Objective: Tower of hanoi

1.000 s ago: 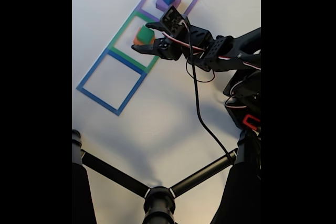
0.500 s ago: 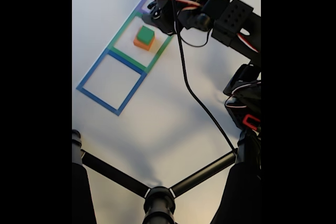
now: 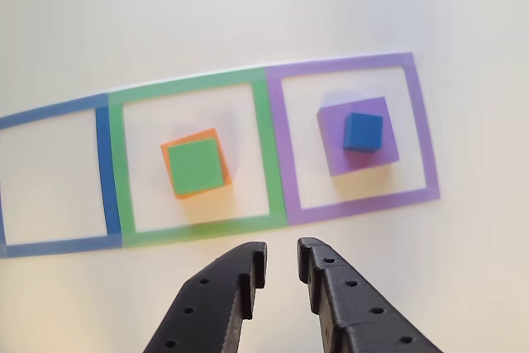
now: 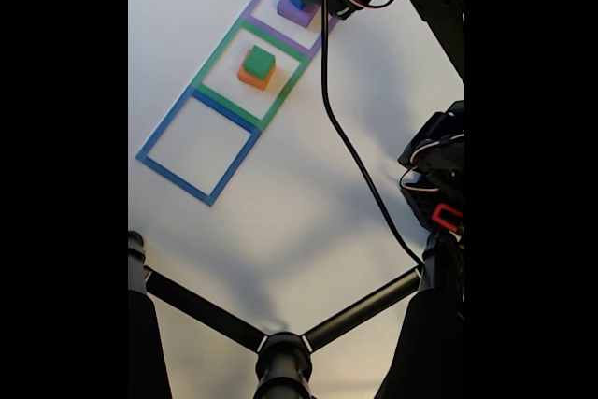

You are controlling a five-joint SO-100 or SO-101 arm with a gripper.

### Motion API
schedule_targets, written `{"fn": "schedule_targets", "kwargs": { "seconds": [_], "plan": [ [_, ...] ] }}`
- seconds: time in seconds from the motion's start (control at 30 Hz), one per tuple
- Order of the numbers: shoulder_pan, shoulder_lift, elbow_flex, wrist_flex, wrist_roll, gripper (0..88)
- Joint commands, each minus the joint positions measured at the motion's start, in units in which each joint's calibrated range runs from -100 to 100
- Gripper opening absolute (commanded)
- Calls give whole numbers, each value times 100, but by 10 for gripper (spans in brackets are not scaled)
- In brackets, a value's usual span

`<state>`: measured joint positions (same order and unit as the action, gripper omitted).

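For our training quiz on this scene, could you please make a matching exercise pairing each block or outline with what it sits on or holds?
Things:
1. green block
2. blue block
3. purple block
4. blue outline

States:
A. lies directly on the table inside the purple outline
B. holds no block
C. sits on the orange block
D. sits on the purple block

Pairs: 1-C, 2-D, 3-A, 4-B

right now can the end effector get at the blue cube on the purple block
Probably yes. The end effector hangs open above the mat, and nothing lies between it and the blue cube, which sits exposed on top of the purple block. It would need to shift right in the wrist view.
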<state>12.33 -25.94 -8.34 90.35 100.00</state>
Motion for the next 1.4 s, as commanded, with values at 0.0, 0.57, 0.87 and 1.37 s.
{"fn": "schedule_targets", "kwargs": {
  "seconds": [0.0,0.57,0.87,1.37],
  "plan": [
    [418,-139,-570,390,0,0],
    [2301,-1405,1602,-476,0,22],
    [2148,-2326,4846,-3511,0,164],
    [1714,-1413,7726,-8602,0,327]
  ]
}}
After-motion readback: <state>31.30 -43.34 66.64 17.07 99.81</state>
